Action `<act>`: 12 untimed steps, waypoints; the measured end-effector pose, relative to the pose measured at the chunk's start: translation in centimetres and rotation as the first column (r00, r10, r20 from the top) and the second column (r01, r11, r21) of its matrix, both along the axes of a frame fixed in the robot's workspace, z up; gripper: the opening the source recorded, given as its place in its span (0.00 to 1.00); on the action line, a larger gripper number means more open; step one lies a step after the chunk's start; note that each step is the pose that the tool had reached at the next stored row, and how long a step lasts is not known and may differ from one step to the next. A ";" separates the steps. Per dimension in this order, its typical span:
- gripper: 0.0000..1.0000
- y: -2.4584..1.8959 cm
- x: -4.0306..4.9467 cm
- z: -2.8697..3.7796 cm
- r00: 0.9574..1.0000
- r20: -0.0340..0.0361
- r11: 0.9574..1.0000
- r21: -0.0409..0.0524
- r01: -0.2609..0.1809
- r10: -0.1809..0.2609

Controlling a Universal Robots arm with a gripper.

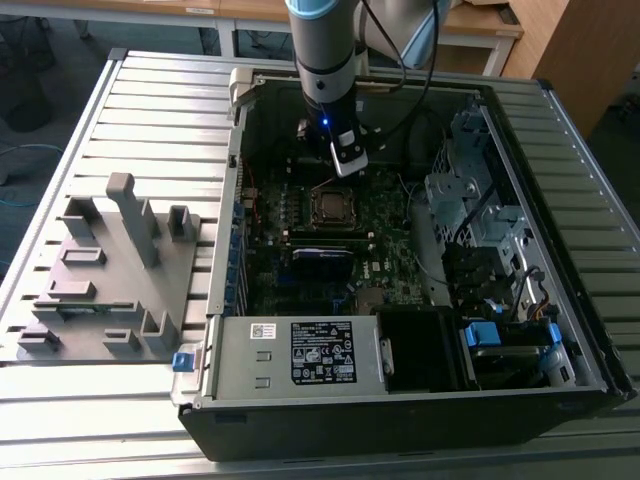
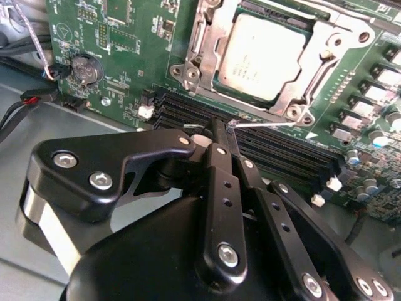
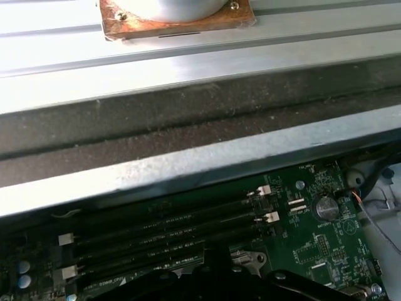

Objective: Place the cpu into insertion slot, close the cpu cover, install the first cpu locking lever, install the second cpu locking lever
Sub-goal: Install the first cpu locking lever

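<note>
Exterior view: an open computer case [image 1: 560, 250] lies on a slatted metal bench [image 1: 150, 110]. The arm comes down into it from 12 o'clock. The gripper [image 1: 348, 165] hangs just beyond the insertion slot [image 1: 312, 200], at about 1 o'clock from it, close over the green motherboard [image 1: 390, 255]. A grey moulded fixture [image 1: 110, 270] rests on the bench at 9 o'clock from the case, and the power supply [image 1: 300, 355] sits at 6 o'clock from the slot.

In the second wrist view the cpu [image 2: 263, 56] lies flat in the slot, its dull silver top facing up. The cpu cover [image 2: 289, 94] is down around it, framing it with its square window. A thin silvery locking lever [image 2: 269, 124] runs along the cover's edge beside the black memory slots [image 2: 288, 153]. The gripper [image 2: 222, 128] has its fingertips drawn together, and their tip meets the hooked end of that lever. Whether the wire is actually pinched between them cannot be told. A coin battery [image 2: 84, 68] sits on the board well apart from the slot.

In the first wrist view the memory slots [image 3: 169, 229] lie just inside the case wall [image 3: 188, 169].
</note>
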State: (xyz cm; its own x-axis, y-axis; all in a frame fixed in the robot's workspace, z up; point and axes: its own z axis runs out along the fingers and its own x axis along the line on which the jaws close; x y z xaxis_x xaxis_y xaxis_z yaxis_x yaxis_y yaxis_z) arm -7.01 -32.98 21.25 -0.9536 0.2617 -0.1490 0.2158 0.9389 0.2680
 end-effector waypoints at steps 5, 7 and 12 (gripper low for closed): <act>0.10 0.06 -0.02 -0.37 1.000 0.017 1.000 0.000 0.000 0.000; 0.10 0.07 -0.03 -0.45 1.000 0.018 1.000 0.000 0.000 0.000; 0.10 0.17 -0.20 -0.75 1.000 0.022 1.000 0.000 0.000 0.000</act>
